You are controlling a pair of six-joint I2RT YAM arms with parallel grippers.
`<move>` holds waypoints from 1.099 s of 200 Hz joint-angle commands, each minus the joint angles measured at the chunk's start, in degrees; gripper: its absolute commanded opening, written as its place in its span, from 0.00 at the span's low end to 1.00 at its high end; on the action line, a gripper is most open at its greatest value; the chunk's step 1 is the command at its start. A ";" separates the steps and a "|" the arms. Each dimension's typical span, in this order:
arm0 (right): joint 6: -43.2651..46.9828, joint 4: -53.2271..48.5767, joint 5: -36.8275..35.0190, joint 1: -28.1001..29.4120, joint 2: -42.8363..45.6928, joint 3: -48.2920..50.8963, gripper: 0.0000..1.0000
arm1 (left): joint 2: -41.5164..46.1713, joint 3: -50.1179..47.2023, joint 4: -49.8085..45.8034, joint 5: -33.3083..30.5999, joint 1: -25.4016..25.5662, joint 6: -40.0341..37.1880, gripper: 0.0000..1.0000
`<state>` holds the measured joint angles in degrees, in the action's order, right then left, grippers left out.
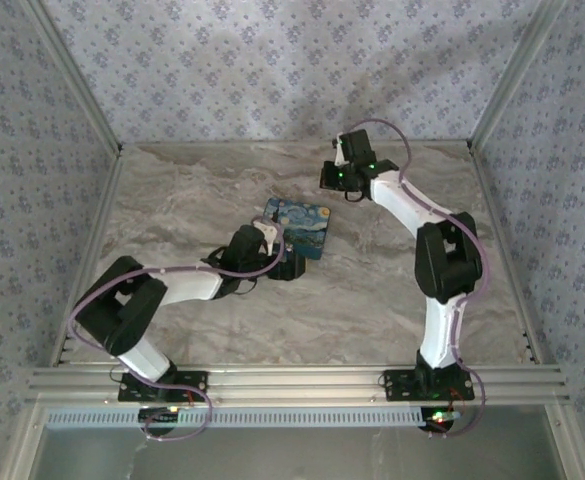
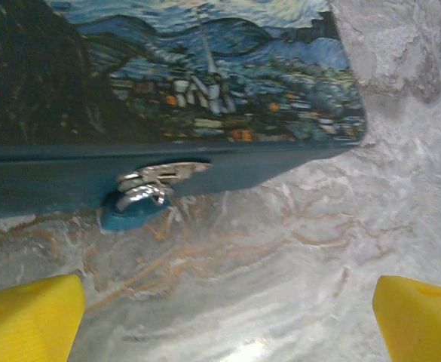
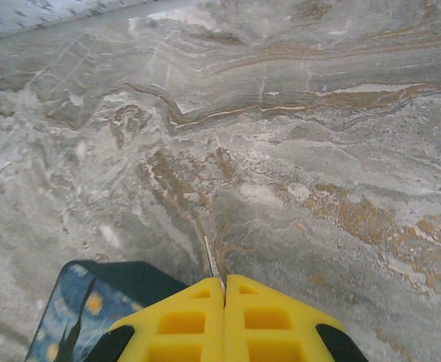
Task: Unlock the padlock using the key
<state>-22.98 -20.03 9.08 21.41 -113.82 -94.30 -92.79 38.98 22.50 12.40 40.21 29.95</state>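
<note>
1. The left gripper (image 2: 220, 320) is standing wide open and released. Its two yellow fingertips (image 2: 24, 320) are showing at the opposite bottom corners of the left wrist view, with bare tabletop between them, and it is grasping nothing.
2. Just ahead of those spread fingers, the padlock (image 2: 141, 192) is hanging from the latch on the dark blue side wall of the box (image 2: 205, 68). Its silvery shackle is sitting through the latch, and its blue body is hanging below, down at the table (image 2: 280, 264).
3. The box is lying flat on the marble-patterned table with its starry-night face turned up and the latch side facing the left gripper.
4. From above, the left arm is reaching forward to the box's near edge. The box is lying around the middle of the table, between the two grippers.
5. The right gripper (image 3: 224, 298) is clenched, its yellow fingers pressing flat against each other.
6. A thin pale sliver (image 3: 211, 260) is showing at the seam between the tips. It is too small to tell whether it is a held object or veining in the table.
7. The right gripper is pointing down at the tabletop just beside a corner of the box, which is showing at the lower left of the right wrist view.
</note>
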 commanded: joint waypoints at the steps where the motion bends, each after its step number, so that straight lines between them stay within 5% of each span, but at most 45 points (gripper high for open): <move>1: 1.14 -4.08 -2.12 1.08 -2.71 -5.45 0.00 | -2.23 -1.05 10.63 0.72 -0.71 -4.43 0.98; 111: 2.42 -10.71 -3.67 3.00 -14.35 -19.63 0.00 | -9.55 -1.56 20.14 3.61 0.13 -9.69 0.95; 220: 2.59 -11.79 -3.02 4.25 -16.35 -18.61 0.00 | -14.25 3.45 20.50 12.66 1.37 -14.42 0.88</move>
<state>-21.32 -30.04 6.20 25.34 -128.79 -112.44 -106.30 40.36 40.58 19.99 41.28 16.93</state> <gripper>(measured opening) 0.064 0.882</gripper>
